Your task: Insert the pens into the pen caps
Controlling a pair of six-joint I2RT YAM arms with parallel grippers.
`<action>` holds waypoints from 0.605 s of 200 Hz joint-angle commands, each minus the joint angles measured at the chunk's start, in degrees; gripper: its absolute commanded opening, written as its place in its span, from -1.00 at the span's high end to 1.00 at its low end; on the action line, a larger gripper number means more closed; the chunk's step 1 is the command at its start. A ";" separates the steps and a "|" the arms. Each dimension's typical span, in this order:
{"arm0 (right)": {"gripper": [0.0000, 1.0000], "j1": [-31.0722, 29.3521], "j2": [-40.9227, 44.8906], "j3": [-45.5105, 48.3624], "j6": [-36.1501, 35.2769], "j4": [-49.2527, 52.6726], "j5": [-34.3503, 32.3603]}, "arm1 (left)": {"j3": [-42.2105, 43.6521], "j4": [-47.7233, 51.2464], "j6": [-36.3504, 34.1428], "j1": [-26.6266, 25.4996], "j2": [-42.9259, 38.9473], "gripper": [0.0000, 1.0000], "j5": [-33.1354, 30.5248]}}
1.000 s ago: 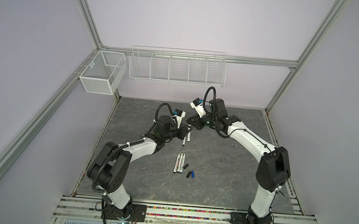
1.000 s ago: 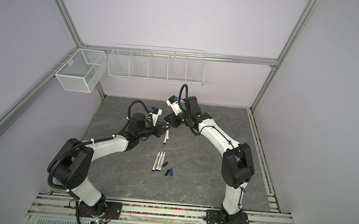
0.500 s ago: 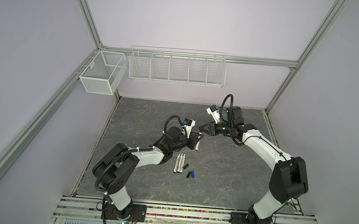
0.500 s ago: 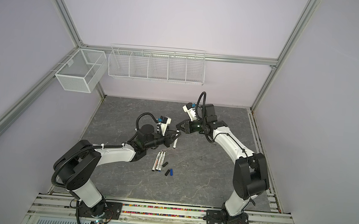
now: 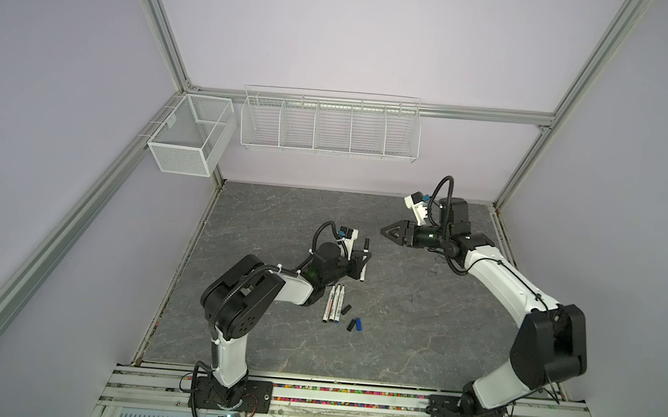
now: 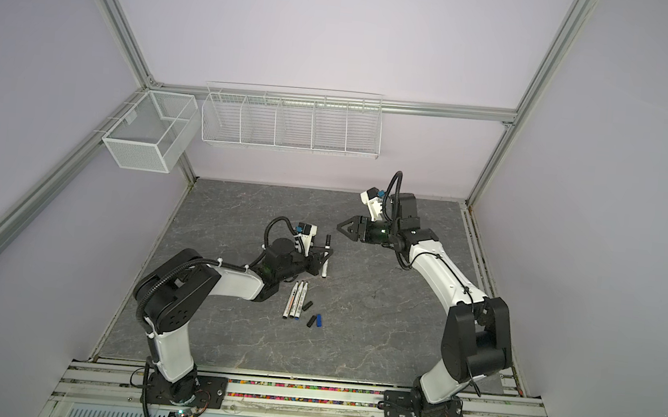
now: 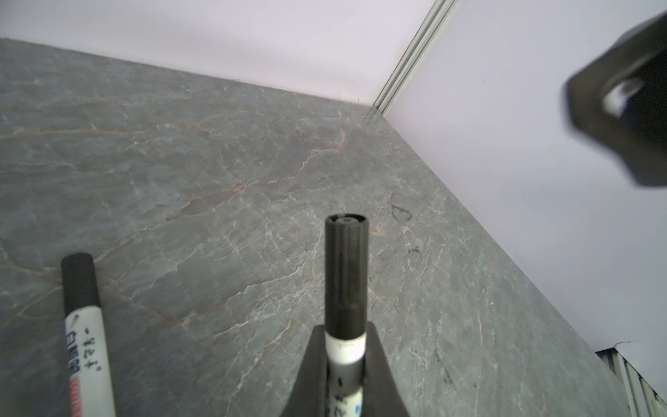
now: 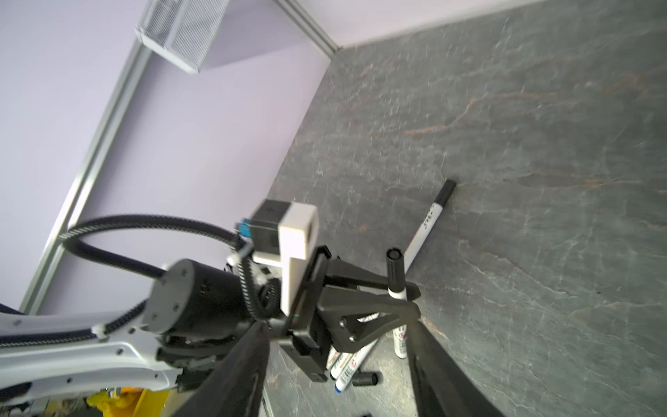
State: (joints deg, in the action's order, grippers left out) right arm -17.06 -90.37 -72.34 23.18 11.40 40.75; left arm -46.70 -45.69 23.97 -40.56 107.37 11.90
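while left gripper (image 7: pixel 344 339) clamps black-capped white marker pen (image 7: pixel 345 274), right gripper (image 5: pixel 387 231) gapes empty; 2nd capped pen (image 8: pixel 428 224) beside left gripper; 3 bare pens (image 5: pixel 334 304), 3 stubby plastic caps (image 5: pixel 351 325) to go.

I take twelve o'clock as the back wall (image 5: pixel 339 51).

Pens: I count five. Three uncapped pens (image 5: pixel 334 305) lie side by side near the middle of the mat (image 5: pixel 394 349), one of them blue-ended. Two more wear black caps, both toward one o'clock of that trio: the held pen (image 7: pixel 344 346) and the lying pen (image 8: pixel 427 224).

Loose caps: I count three. A black cap (image 5: pixel 345 309) is at three o'clock of the trio. A second black cap (image 5: pixel 351 325) and a blue cap (image 5: pixel 359 325) are at four.

Arms: two, left arm (image 5: pixel 291 291) and right arm (image 5: pixel 500 282).

Wall baskets: two, a mesh box (image 5: pixel 189 137) at ten o'clock and a five-bay wire rack (image 5: pixel 329 127) at twelve.
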 commanded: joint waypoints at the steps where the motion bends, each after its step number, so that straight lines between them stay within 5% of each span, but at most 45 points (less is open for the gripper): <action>1: -0.29 0.97 3.33 2.33 2.71 -3.55 -4.88 | -1.21 1.27 0.76 -0.16 0.61 1.00 -1.28; 59: -0.28 1.56 3.63 4.40 2.06 -1.89 -7.09 | -11.12 20.71 0.48 0.69 4.08 1.00 -3.95; 121: -0.26 1.57 2.88 5.26 1.86 -0.68 -7.78 | -22.58 38.67 -1.38 1.41 8.95 1.00 -13.46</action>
State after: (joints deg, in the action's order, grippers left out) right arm -15.68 -86.65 -68.60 24.88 9.61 33.63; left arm -65.60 -16.19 23.64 -39.44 114.45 3.14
